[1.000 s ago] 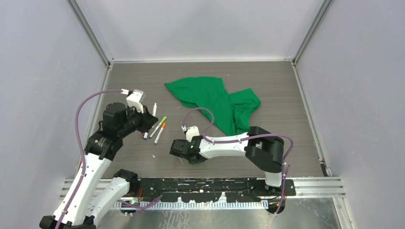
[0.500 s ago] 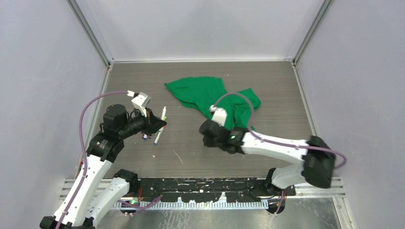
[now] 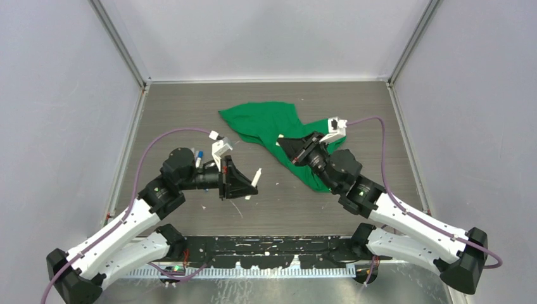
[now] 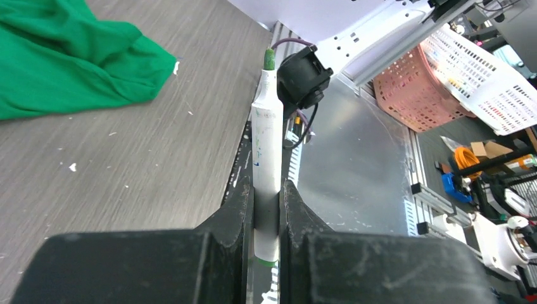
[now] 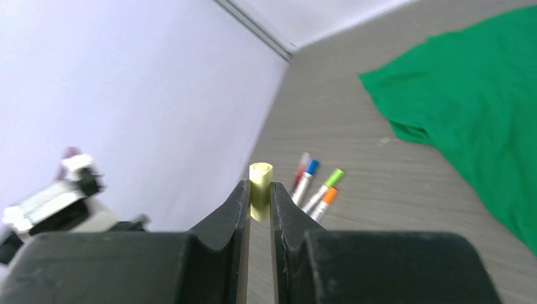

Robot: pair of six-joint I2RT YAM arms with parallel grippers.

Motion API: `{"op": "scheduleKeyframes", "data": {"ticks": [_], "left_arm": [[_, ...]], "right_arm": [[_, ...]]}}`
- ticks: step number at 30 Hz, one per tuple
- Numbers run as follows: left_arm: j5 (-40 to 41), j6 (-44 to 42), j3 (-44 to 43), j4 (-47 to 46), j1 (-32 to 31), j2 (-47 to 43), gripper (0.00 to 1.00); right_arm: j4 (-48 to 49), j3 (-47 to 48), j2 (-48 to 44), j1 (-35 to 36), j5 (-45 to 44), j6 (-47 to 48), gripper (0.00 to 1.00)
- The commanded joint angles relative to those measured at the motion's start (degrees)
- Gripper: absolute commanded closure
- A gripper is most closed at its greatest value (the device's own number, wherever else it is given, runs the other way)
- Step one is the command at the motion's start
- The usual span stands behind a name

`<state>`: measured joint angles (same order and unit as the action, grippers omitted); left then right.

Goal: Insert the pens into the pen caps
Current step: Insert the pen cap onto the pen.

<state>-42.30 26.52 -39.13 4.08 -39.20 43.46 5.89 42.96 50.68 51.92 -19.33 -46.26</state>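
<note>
My left gripper is shut on a white pen with a green tip and holds it above the table's middle. In the left wrist view the pen stands straight out between the jaws of the left gripper. My right gripper hangs over the green cloth, shut on a small yellow cap at its fingertips. Several more pens with red, blue, green and orange ends lie together on the table. In the top view my left arm hides most of them.
The green cloth lies crumpled at the back middle of the table. White specks dot the wood near the front. Grey walls close the left, right and back sides.
My left gripper lifted a pen from the group at the left and swung right to the table's middle. My right gripper rose from the front middle and moved back-right over the cloth.
</note>
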Motion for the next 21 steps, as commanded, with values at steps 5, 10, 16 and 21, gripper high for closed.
{"op": "scheduleKeyframes", "data": {"ticks": [5,10,16,21], "left_arm": [[3.33,2.94,-3.46,-6.58,-4.48,4.23,1.0],[4.85,4.28,-2.9,-10.77,-5.61,5.22,1.0],[6.01,6.05,-2.71,-13.56,-5.61,6.0,0.99],[6.1,7.16,-2.29,-14.48,-5.61,6.8,1.0]], "right_arm": [[26.05,-7.45,-4.65,-0.14,7.27,-3.15,1.0],[34.27,-11.78,-3.68,-0.07,11.77,-4.85,0.99],[37.57,-12.46,-2.8,-0.08,14.7,-4.49,0.99],[37.77,-11.85,-2.54,-0.09,17.06,-3.98,0.99]]}}
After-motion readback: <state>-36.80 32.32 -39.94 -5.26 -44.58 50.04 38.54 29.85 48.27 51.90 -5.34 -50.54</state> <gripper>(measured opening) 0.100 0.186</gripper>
